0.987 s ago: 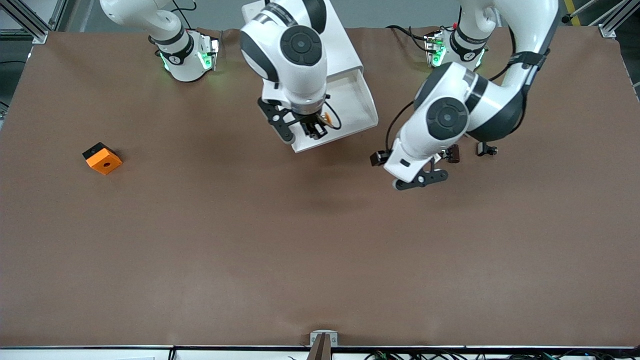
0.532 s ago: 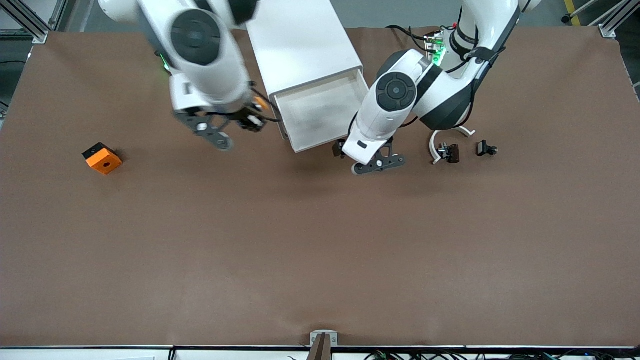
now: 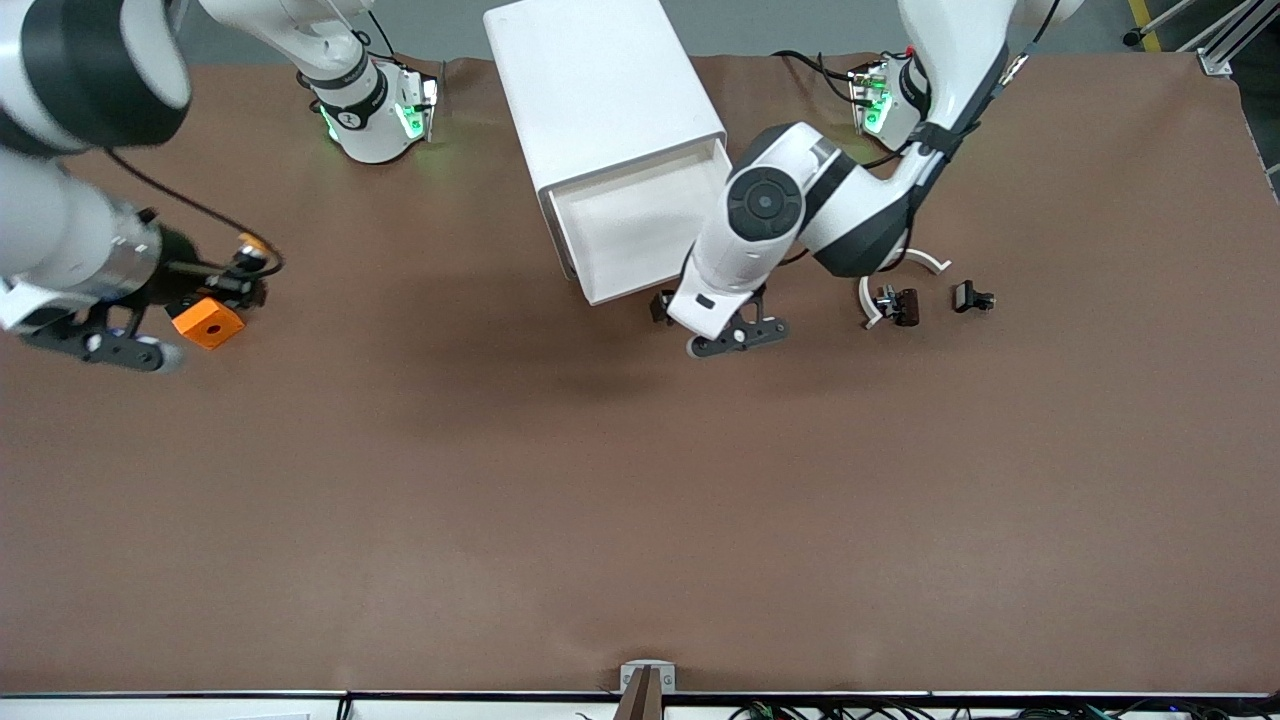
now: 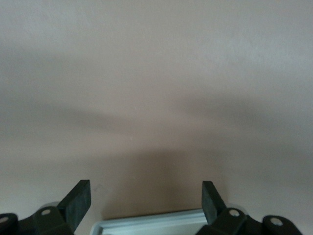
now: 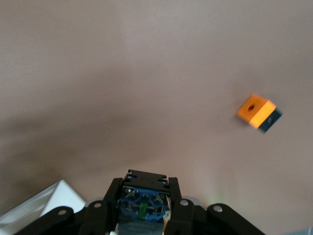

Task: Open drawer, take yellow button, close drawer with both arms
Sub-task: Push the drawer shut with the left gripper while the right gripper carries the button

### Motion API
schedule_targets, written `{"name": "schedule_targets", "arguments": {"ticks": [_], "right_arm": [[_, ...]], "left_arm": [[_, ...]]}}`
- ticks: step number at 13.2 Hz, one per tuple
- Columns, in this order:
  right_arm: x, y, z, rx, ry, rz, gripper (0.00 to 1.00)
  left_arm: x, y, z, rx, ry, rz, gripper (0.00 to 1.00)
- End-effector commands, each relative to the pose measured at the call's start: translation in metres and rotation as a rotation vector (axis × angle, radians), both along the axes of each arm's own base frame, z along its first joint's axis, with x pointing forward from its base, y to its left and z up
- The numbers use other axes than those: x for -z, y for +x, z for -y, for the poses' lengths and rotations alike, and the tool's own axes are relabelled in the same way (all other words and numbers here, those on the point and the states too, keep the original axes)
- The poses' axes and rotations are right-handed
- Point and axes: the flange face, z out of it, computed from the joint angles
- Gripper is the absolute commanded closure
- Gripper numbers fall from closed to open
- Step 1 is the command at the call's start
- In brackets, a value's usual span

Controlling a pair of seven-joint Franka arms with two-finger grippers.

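Button (image 5: 142, 208), clamped in the closed right gripper (image 3: 240, 275), above the orange block (image 3: 207, 322) at the right arm's end. Left gripper (image 4: 145, 203), fingers spread wide and empty, sits before the open drawer (image 3: 640, 225); black clips (image 3: 905, 303) lie nearby.

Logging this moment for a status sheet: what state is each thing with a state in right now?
drawer: pulled open, tray looks bare
button: clamped in the right gripper
right gripper: jaws shut on the button, above the orange block
left gripper: jaws open, holding nothing, at the drawer's front edge
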Motion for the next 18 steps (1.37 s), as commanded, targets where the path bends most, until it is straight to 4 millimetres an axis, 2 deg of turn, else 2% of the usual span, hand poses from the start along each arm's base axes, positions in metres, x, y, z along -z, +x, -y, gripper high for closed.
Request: {"name": "schedule_targets", "arguments": {"ticks": [1,3,5,7,9,13,16,18], "right_arm": [[0.057,0.006,0.052,-0.082,0.01,0.034,0.75],[0.105,0.012,0.1,-0.174,0.035,0.121,0.75],[0.156,0.02,0.136,-0.204,0.04,0.17,0.75],[0.201,0.027,0.156,-0.19,0.034,0.152,0.75],[0.236,0.033,0.171,-0.221,-0.004,0.151,0.74],[0.29,0.028,0.176,-0.249,0.009,0.12,0.74],[0.329,0.018,0.172,-0.262,0.009,0.176,0.72],[0.346,0.016,0.177,-0.282,0.009,0.208,0.71]], "left_arm": [[0.0,-0.022,0.02,-0.022,0.027,-0.007,0.0],[-0.002,-0.046,0.038,-0.072,0.058,-0.033,0.0],[-0.004,-0.072,0.054,-0.098,0.095,-0.067,0.0],[-0.005,-0.098,0.072,-0.094,0.104,-0.096,0.0],[-0.008,-0.121,0.088,-0.131,0.102,-0.123,0.0],[0.002,-0.145,0.102,-0.149,0.088,-0.222,0.0],[0.009,-0.154,0.11,-0.181,0.094,-0.26,0.0],[0.004,-0.151,0.108,-0.208,0.092,-0.258,0.0]]}}
